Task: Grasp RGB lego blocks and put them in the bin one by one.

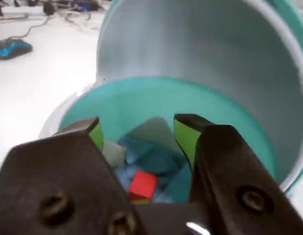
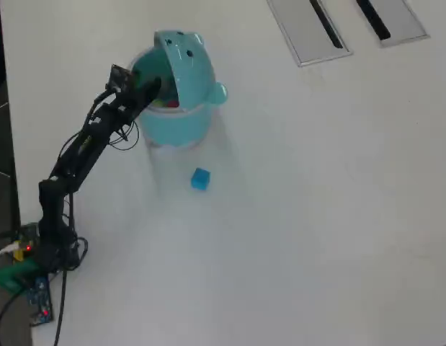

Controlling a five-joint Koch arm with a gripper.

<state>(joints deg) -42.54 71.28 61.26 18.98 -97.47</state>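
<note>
The turquoise bin (image 2: 181, 124) stands at the upper left of the overhead view with its animal-face lid (image 2: 185, 63) raised. My gripper (image 1: 137, 128) hovers over the bin's mouth (image 1: 141, 98), open, with nothing between its green-padded fingers (image 1: 185, 137). A red block (image 1: 142, 185) lies on the bin's bottom, with a sliver of yellow-green block (image 1: 139, 200) just under it. In the overhead view the gripper (image 2: 152, 88) reaches over the bin's rim. The blue block (image 2: 200, 179) sits on the white table, in front of the bin.
Two grey slotted panels (image 2: 309, 29) are set into the table at the top right of the overhead view. The arm's base and wiring (image 2: 35, 267) sit at the lower left edge. A blue mouse-like object (image 1: 11, 48) and cables lie far left in the wrist view.
</note>
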